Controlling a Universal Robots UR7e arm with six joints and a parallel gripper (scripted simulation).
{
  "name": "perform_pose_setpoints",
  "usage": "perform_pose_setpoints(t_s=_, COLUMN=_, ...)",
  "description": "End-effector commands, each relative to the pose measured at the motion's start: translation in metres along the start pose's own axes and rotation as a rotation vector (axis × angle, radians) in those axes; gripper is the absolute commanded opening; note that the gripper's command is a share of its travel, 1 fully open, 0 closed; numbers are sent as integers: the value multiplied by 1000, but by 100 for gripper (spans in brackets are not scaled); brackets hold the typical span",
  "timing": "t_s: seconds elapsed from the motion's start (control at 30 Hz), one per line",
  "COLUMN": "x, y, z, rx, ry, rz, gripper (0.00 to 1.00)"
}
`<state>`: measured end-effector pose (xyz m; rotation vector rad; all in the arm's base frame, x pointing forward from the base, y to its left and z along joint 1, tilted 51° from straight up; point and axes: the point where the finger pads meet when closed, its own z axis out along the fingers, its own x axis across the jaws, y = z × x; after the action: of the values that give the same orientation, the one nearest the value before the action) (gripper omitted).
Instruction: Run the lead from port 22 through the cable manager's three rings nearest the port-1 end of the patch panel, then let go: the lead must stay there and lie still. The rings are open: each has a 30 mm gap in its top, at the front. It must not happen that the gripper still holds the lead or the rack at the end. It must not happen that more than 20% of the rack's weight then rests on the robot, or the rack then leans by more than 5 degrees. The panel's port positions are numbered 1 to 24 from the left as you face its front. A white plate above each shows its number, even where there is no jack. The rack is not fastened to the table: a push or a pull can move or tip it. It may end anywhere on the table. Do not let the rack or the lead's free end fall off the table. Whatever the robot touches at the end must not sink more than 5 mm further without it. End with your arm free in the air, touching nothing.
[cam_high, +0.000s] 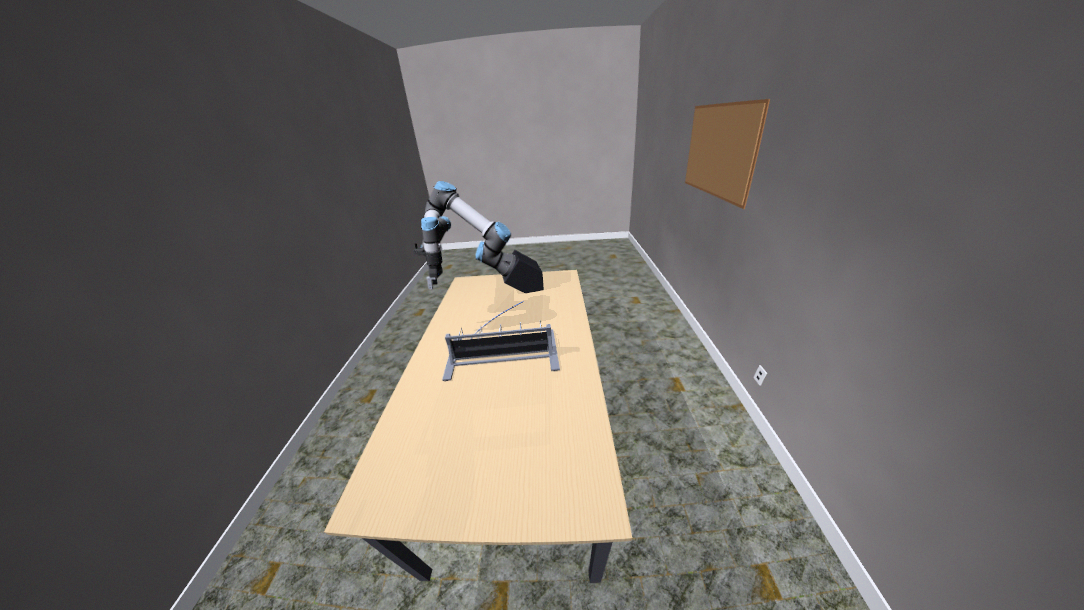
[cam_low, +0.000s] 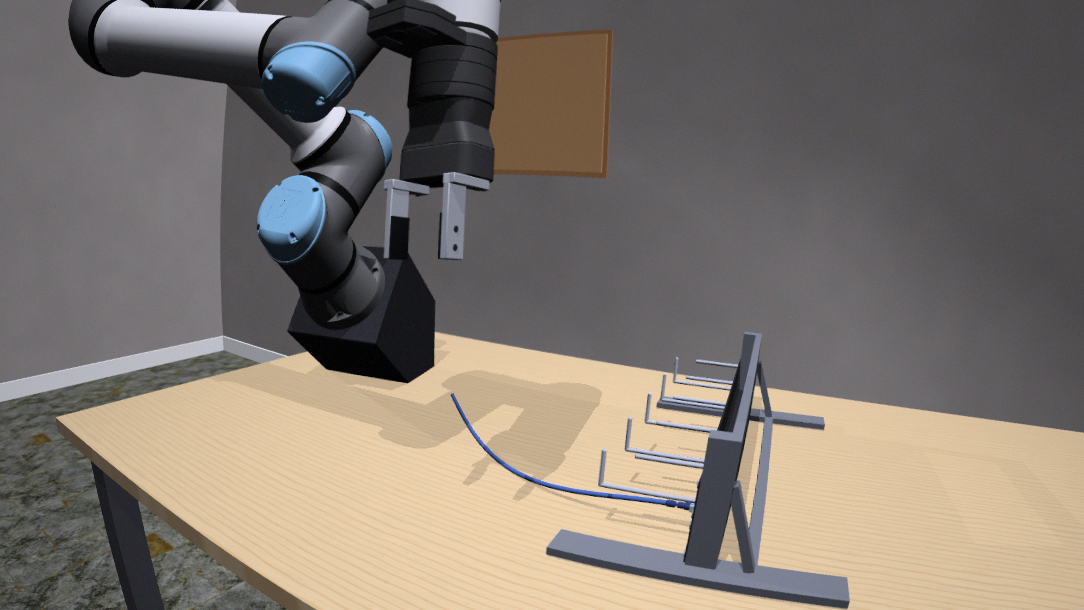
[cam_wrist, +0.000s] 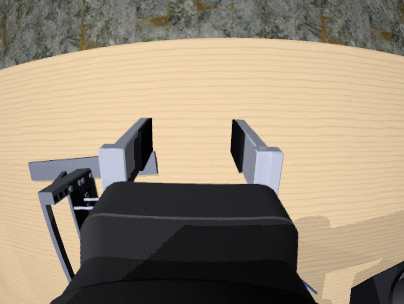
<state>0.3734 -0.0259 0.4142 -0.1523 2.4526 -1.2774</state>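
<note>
The arm's black base (cam_low: 371, 326) stands at the left on the wooden tabletop (cam_low: 303, 493), and the arm folds above it. The gripper (cam_low: 420, 254) hangs high over that end, pointing down, its two fingers spread wide apart with nothing between them. In the wrist view only bare wood shows between the fingers.

Below and to the right, the blue lead (cam_low: 515, 470) lies on the tabletop in a gentle curve. Its free end rests near the base, well under the gripper and apart from it. Its other end is plugged into the grey rack (cam_low: 716, 470) at the near end of the panel.

Along the rack's front, thin grey rings (cam_low: 632, 474) stick out in a row. The lead passes just beside the nearest one, low down; whether it lies inside any ring cannot be told.
</note>
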Motion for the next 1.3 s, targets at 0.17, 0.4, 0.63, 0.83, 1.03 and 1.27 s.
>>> perform_pose_setpoints(t_s=0.17, x=0, y=0, z=0, rx=0, ry=-1, rz=1, gripper=100)
perform_pose_setpoints(t_s=0.4, x=0, y=0, z=0, rx=0, ry=-1, rz=1, gripper=100)
perform_pose_setpoints(t_s=0.63, x=0, y=1, z=0, rx=0, ry=-1, rz=-1, gripper=100)
perform_pose_setpoints(t_s=0.83, x=9, y=18, z=5, rx=-8, ry=2, rz=-40, gripper=100)
perform_pose_setpoints(t_s=1.03, x=37, y=65, z=17, rx=-28, ry=9, rz=-148, gripper=100)
perform_pose_setpoints(t_s=1.27, x=70, y=123, z=34, rx=-52, ry=18, rz=-283, gripper=100)
